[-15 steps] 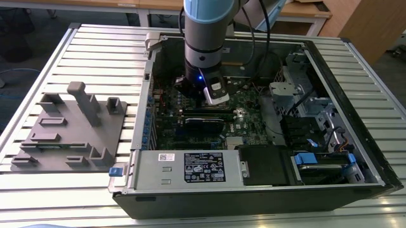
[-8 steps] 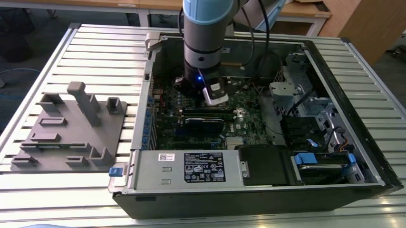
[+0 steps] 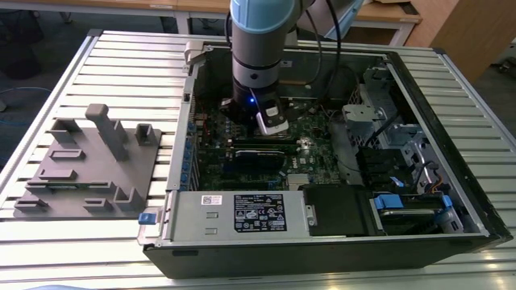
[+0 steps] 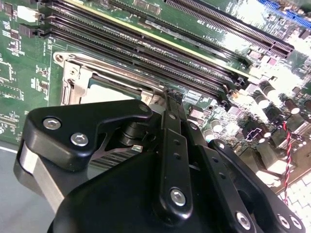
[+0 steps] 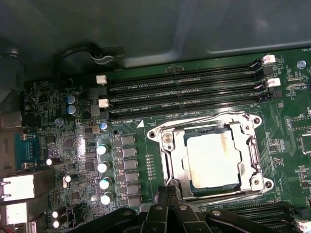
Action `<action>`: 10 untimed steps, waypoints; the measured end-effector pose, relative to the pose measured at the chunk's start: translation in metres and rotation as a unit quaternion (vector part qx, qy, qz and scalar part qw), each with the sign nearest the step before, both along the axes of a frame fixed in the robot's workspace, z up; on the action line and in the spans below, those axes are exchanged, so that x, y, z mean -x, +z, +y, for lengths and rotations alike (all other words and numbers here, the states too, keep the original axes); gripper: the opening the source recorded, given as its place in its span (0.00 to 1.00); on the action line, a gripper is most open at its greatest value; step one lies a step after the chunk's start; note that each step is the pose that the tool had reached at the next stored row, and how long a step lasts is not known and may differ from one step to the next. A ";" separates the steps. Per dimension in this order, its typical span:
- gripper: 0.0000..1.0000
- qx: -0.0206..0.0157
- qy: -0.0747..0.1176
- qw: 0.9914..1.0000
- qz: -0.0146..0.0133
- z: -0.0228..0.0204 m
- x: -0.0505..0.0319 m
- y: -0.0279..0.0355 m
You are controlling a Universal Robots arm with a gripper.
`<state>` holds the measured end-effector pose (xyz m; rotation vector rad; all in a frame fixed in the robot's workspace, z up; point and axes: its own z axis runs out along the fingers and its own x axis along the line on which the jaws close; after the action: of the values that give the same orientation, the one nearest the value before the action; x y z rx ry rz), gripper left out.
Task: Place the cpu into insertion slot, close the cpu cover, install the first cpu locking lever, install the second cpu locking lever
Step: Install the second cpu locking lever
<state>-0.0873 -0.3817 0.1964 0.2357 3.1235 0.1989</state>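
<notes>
In the first wrist view the cpu (image 5: 212,162), a dull silver square, lies in the insertion slot (image 5: 257,183) on the green board. The silvery cpu cover (image 5: 176,165) lies flat around it, framing the chip through its window. Thin wire levers run along the socket's edges (image 5: 204,119). My gripper (image 5: 167,190) is shut, its black fingertips together at the socket's edge by one corner. The second wrist view shows the same fingertips (image 4: 170,97) meeting beside the cover (image 4: 77,85). In the exterior view my gripper (image 3: 270,125) reaches down into the open computer case, hiding the socket.
Long black memory slots (image 5: 184,92) run beside the socket. A row of capacitors (image 5: 102,167) stands on its other side. The case holds a power supply (image 3: 234,211) and a drive cage (image 3: 379,121). On the exterior view's left a grey fixture plate (image 3: 89,169) lies on the slatted table.
</notes>
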 end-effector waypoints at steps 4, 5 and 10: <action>0.10 -0.002 0.000 1.000 0.000 -0.0001 0.0012 -0.0006; 0.10 -0.003 0.000 1.000 0.000 -0.0002 0.0016 -0.0007; 0.10 -0.005 0.000 1.000 0.000 -0.0005 0.0030 -0.0014</action>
<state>-0.0902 -0.3822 0.1950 0.2358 3.1232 0.2155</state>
